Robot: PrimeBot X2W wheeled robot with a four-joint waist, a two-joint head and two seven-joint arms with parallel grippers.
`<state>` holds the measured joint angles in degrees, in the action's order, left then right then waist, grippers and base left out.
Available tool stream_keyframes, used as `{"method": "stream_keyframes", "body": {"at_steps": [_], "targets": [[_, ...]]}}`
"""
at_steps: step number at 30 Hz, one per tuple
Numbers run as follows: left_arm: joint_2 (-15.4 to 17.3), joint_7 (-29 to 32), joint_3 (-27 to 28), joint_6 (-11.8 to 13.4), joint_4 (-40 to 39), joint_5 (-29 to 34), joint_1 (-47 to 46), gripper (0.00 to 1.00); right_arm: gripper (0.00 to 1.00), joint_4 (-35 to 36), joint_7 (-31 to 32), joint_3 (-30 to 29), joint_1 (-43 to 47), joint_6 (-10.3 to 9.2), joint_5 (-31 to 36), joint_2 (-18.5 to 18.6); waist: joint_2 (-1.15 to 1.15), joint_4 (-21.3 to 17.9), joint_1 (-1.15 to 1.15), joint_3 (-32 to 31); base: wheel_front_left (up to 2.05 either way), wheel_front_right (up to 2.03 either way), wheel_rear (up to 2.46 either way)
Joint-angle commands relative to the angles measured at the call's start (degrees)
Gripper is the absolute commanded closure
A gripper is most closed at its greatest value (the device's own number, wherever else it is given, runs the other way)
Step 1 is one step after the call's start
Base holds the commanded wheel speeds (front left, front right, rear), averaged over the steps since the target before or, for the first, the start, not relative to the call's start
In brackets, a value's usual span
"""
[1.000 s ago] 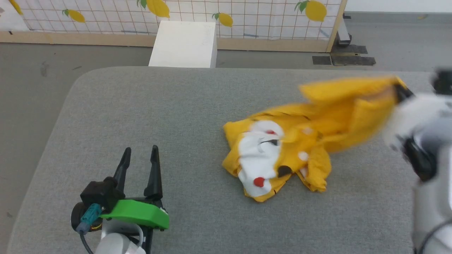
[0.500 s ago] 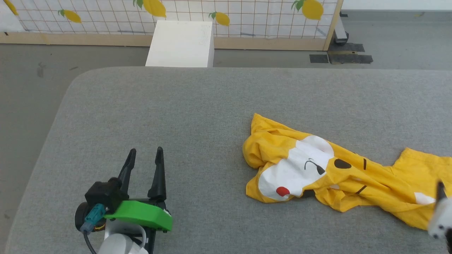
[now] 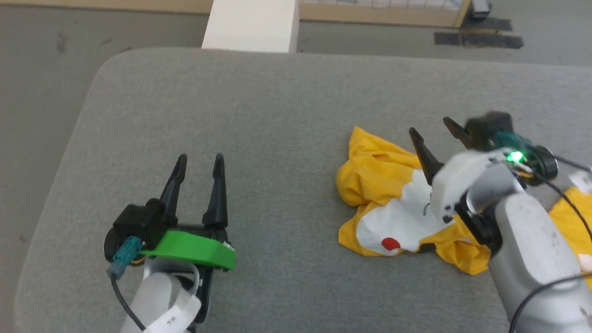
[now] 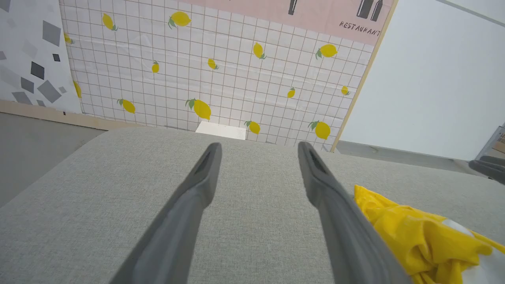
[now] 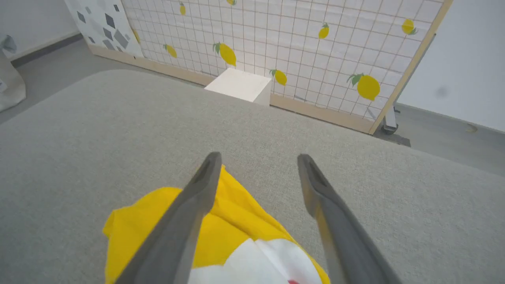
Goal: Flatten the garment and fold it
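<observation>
The garment [image 3: 384,185], a bright yellow T-shirt with white patches and a red dot, lies crumpled on the right half of the grey table [image 3: 277,115]. Part of it runs under my right arm toward the right edge. My right gripper [image 3: 430,127] hovers over the garment, open, with nothing between its fingers; in the right wrist view the garment [image 5: 232,221] lies below those open fingers [image 5: 197,197]. My left gripper [image 3: 199,159] stands open over bare table at the lower left, well apart from the cloth. The garment [image 4: 414,232] shows at the lower right of the left wrist view.
A white box [image 3: 252,23] stands on the floor just beyond the table's far edge. A lemon-patterned partition [image 5: 296,35] with a wooden frame runs behind it. Grey floor [image 3: 41,69] surrounds the rounded far-left table corner.
My right gripper let go of the garment, which dropped and spread along the table's right side. The gripper then came in above it, open. The head camera tilted downward.
</observation>
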<state>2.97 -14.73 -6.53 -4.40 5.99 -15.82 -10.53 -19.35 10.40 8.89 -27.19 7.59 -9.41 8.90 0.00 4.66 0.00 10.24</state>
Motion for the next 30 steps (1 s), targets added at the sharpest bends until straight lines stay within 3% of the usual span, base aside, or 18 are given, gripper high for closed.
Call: {"method": "stream_keyframes", "body": {"at_steps": [1,12,13,14,15,16,22,25,30], "targets": [[-0.09,-0.27,-0.44,0.39,-0.26,-0.47,-1.23,0.00,0.00,-3.29,1.83,2.21,-2.91,-0.10,-0.35,0.63,0.00,4.48,0.00,4.28,0.00,0.00,0.00],[-0.09,-0.27,-2.89,1.52,-0.73,-2.58,-3.59,0.00,0.00,-21.97,25.58,13.63,-16.66,-0.10,-4.15,3.89,0.00,9.45,0.00,8.83,0.00,0.00,0.00],[-0.09,-0.27,-2.91,1.60,-0.71,-2.62,-3.58,0.00,0.15,-22.79,28.56,14.23,-17.07,-0.10,-4.99,4.00,0.00,9.48,0.00,8.83,0.00,0.00,0.00],[-0.09,-0.27,-2.89,1.66,-0.72,-2.64,-3.54,0.00,0.65,-22.96,30.38,14.76,-17.37,-0.10,-5.62,4.14,0.00,9.46,0.00,8.84,0.00,0.00,0.00],[-0.09,-0.27,-2.83,1.74,-0.73,-2.63,-3.48,0.00,0.90,-22.53,31.19,14.98,-17.80,-0.10,-6.40,4.45,0.00,9.37,0.00,8.85,0.00,0.00,0.00],[-0.09,-0.27,-2.76,1.83,-0.73,-2.61,-3.45,0.00,1.00,-21.80,30.59,14.60,-18.18,-0.10,-6.94,4.71,0.00,9.22,0.00,8.83,0.00,0.00,0.00],[-0.09,-0.27,-2.22,1.90,-0.50,-2.20,-3.14,0.00,1.00,-18.00,16.71,2.14,-19.43,-0.10,-6.16,6.03,0.00,7.28,0.00,7.09,0.00,0.00,0.00],[-0.09,-0.27,-2.16,1.65,-0.30,-1.75,-2.67,0.00,1.00,-18.19,10.69,-9.99,-18.68,-0.10,-1.62,7.43,0.00,6.13,0.00,5.64,0.00,0.00,0.00],[-0.09,-0.27,-2.53,1.17,0.24,-1.19,-1.97,0.00,1.00,-18.40,8.53,-31.71,-13.72,-0.10,9.95,8.99,0.00,4.82,0.00,3.78,0.00,0.00,0.00]]}}
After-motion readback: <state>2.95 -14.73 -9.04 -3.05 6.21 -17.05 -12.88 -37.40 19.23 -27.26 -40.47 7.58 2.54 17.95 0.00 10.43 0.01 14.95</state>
